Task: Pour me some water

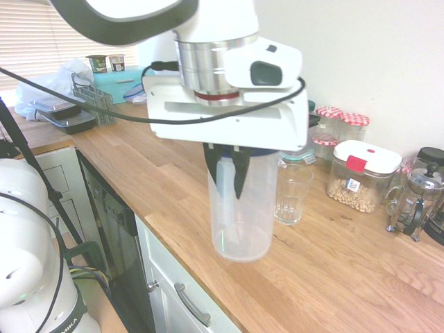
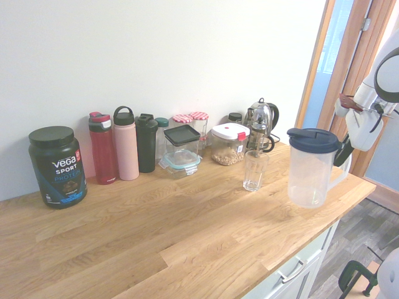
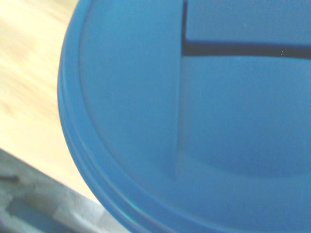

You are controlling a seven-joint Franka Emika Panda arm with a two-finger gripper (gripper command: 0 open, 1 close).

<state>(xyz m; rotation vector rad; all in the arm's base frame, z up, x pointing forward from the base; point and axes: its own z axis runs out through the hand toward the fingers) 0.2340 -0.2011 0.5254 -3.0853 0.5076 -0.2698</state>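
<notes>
One pitcher (image 2: 309,177) upright, long axis vertical, handle (image 2: 339,177) pointing away from glass (image 2: 254,171); tool (image 1: 232,189) narrow, closed on handle.

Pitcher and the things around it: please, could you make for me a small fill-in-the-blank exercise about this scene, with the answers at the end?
1. The pitcher has a lid whose colour is ____.
2. The hand is at the pitcher's ____.
3. The drinking glass is shorter than the ____ with the spout lid.
4. On the black protein tub, the brand name above "SPORT" is ____.

Missing words: blue; handle; pitcher; Vega.
</notes>
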